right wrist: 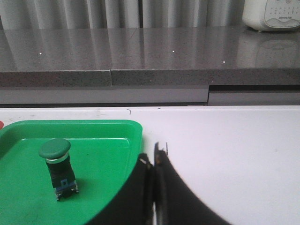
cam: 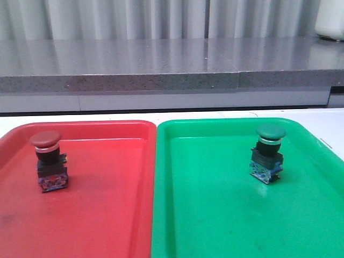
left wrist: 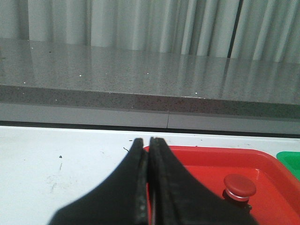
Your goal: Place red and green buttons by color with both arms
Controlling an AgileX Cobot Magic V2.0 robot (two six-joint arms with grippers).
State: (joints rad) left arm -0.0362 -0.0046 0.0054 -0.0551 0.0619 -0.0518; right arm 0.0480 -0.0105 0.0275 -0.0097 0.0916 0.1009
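The red button (cam: 47, 159) stands upright in the red tray (cam: 107, 215), near its far left. It also shows in the left wrist view (left wrist: 239, 187). The green button (cam: 269, 152) stands upright in the green tray (cam: 215, 215), towards its far right, and also shows in the right wrist view (right wrist: 57, 168). My left gripper (left wrist: 146, 143) is shut and empty, by the red tray's far left corner, apart from the red button. My right gripper (right wrist: 153, 157) is shut and empty, by the green tray's far right corner, apart from the green button. Neither gripper shows in the front view.
The two trays lie side by side on a white table (cam: 242, 113). A grey stone ledge (cam: 161, 64) runs along the far side before a pale curtain. A white appliance (right wrist: 272, 14) stands on the ledge at the far right.
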